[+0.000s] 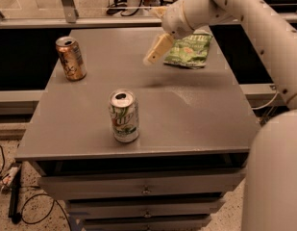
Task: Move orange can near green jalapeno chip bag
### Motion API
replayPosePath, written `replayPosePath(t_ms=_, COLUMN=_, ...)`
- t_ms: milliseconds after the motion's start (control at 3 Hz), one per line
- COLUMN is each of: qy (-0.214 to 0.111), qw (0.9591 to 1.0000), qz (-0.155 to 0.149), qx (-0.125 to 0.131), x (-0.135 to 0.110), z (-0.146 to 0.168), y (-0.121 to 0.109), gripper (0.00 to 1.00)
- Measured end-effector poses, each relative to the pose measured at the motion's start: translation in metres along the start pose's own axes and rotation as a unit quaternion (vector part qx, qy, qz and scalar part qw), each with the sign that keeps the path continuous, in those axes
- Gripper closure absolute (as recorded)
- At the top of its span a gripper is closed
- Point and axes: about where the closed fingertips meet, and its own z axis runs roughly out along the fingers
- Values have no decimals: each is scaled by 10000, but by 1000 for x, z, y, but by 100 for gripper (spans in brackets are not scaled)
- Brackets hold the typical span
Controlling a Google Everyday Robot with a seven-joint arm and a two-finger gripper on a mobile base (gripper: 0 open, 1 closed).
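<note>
A grey table fills the middle of the view. It has drawers under its top and stands on a speckled floor, where dark cables lie at the left. The white arm of the robot comes in from the upper right and reaches over the far part of the table. A rounded white part of the robot's body covers the lower right corner.

The green jalapeno chip bag lies flat near the far right edge of the table, partly behind the wrist. A white can with green lettering stands upright near the front edge, about in the middle. The orange can stands upright at the far left corner, well apart from the bag and from the arm.

The gripper is pale tan and points down and to the left. It hangs in the air above the table, just beside the left end of the bag, between the bag and the orange can. It touches neither of them. It is open.
</note>
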Motion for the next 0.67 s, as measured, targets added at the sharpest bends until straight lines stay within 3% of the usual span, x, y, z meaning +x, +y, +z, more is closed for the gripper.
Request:
replayPosePath(t_ms=333, qy=-414, qw=9984, qz=342, qx=-183, x=-18, z=43, y=-11, gripper=0)
replayPosePath(t_ms=667, qy=-753, qw=9948, qz=622, qx=-304, x=-41, z=69, y=-8, gripper=0)
